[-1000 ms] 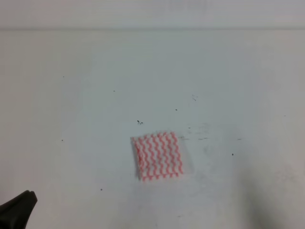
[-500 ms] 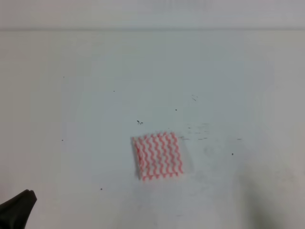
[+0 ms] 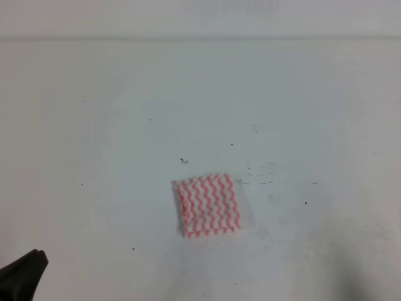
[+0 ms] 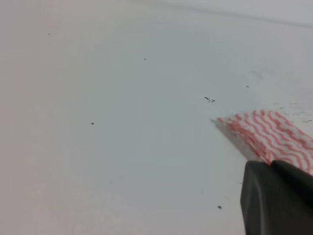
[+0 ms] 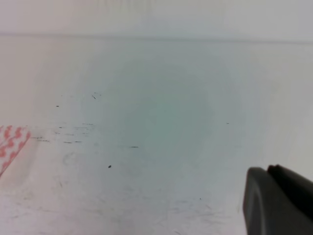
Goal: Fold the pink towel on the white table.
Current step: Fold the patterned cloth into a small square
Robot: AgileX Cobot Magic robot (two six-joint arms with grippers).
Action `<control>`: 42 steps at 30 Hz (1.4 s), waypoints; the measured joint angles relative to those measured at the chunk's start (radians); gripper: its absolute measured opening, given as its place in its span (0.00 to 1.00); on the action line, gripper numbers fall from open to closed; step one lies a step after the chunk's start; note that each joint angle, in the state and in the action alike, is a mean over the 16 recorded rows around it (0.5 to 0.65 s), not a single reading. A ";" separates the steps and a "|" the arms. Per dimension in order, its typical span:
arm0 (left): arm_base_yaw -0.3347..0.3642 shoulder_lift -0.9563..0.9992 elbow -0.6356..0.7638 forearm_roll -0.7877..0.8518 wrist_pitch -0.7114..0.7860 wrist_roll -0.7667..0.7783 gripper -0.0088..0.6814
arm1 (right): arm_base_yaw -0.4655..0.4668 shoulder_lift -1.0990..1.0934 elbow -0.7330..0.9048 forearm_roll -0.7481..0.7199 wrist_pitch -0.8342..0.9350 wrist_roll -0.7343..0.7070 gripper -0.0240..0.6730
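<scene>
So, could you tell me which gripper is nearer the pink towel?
The left gripper: its camera shows the pink towel just beyond it, unlike the right gripper.

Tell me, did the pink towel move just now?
No. The pink towel sits the same way below the small dark scuff on the white table as before.

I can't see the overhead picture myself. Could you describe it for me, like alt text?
A small pink towel, striped in pink and white zigzags and folded into a compact square, lies flat near the middle of a white table marked with a few dark specks. A dark tip of the left end effector pokes in at the bottom left corner, well away from the towel.
</scene>
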 joint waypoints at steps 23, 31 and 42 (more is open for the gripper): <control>0.008 -0.003 0.017 0.070 -0.047 -0.056 0.01 | 0.000 0.002 -0.001 0.005 0.000 0.000 0.01; 0.102 -0.088 0.036 0.362 -0.050 -0.325 0.00 | 0.000 -0.001 0.004 0.005 -0.005 0.000 0.01; 0.302 -0.328 0.038 0.685 0.166 -0.611 0.00 | 0.000 0.003 -0.002 0.006 0.000 0.000 0.01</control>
